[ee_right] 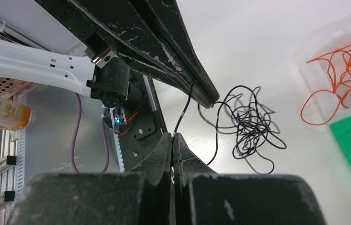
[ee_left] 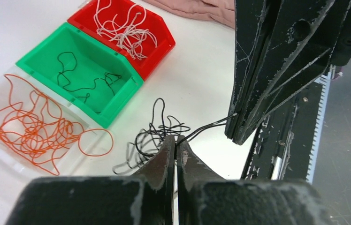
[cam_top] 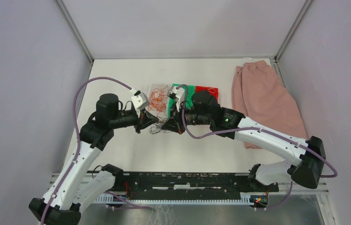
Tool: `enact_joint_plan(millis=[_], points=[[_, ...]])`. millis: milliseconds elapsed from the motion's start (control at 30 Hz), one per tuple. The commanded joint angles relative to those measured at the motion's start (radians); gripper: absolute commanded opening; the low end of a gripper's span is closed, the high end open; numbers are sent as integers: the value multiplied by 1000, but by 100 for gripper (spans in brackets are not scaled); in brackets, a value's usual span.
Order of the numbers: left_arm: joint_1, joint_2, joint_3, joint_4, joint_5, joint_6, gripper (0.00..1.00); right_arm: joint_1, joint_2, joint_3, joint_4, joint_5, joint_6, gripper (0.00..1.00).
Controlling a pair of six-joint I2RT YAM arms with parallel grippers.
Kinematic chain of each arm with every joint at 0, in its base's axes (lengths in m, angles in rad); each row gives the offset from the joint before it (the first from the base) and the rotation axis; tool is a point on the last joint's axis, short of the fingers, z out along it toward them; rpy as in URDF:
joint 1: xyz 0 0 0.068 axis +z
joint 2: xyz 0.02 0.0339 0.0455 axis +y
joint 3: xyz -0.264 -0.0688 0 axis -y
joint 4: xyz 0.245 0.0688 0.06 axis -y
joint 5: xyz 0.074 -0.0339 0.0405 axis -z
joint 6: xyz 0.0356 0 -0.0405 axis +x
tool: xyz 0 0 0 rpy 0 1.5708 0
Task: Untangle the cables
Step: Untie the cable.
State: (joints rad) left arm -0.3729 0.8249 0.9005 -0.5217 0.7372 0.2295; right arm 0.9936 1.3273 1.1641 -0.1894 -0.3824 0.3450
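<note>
Left gripper [ee_left: 176,140] clamped on black strand [ee_left: 206,125]; right gripper [ee_right: 172,137] pinching same strand, short span btwn tips. Rest of black cables [ee_right: 251,123] hanging in clump below grippers [ee_right: 267,42], near green bin [ee_left: 44,63]. Risks: pulling apart cinches knot, drags whole clump; thin strand slips from pinch.

Right tool [ee_right: 172,136] clamped on black cable [ee_right: 183,112]

A white table [cam_top: 131,154] is closed in on three sides: a pale grey back wall [cam_top: 183,28] behind it, and a left wall [cam_top: 19,93] and a right wall [cam_top: 338,70] of the same colour at its sides. Thin metal posts [cam_top: 74,30] rise from its two far corners, and a black rail [cam_top: 187,180] runs along its near edge.
</note>
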Motion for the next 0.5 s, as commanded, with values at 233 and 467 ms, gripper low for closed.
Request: enact_joint_plan(millis=[233,467], points=[[9,-39,55,-20,69,41,38,5,-27,10,91,-72,74,0],[10,-62,40,35,162,-55,43,7,-29,6,88,-86,80,0]])
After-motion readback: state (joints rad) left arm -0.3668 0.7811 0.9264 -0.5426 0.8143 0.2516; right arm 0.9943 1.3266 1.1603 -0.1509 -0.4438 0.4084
